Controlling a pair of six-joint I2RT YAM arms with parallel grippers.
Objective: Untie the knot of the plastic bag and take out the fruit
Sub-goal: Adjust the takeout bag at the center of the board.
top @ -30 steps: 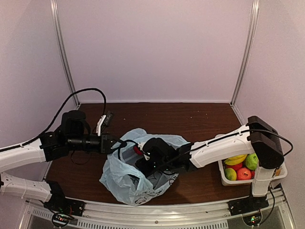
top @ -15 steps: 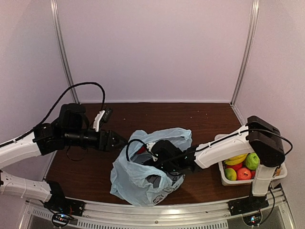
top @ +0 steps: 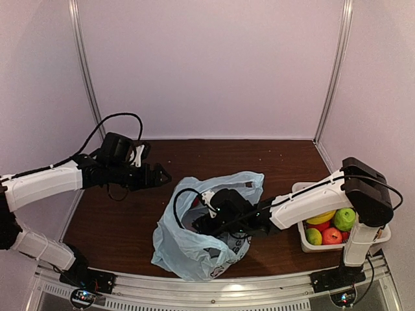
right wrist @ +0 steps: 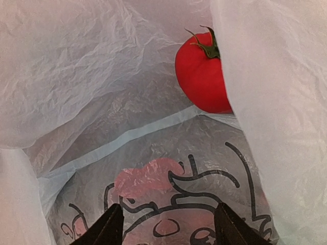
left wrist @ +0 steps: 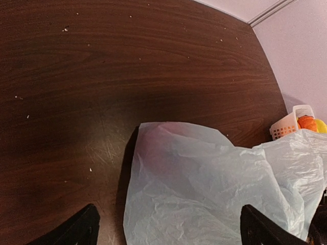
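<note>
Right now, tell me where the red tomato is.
In the right wrist view, the red tomato lies inside the plastic bag at upper right, beyond the printed cartoon face.

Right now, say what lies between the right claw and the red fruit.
Right wrist view: only the light blue plastic bag's printed film between right claw and round red fruit.

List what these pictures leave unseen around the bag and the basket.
- Plastic bag contents: in the top view, the right arm and folds cover the inside. The right wrist view shows one red fruit, partly behind a fold.
- Knot: not discernible in any view.
- Basket: overlapped by the right arm in the top view; cut by the edge and the bag in the left wrist view.
- Right fingers: only the tips show at the bottom edge.
</note>
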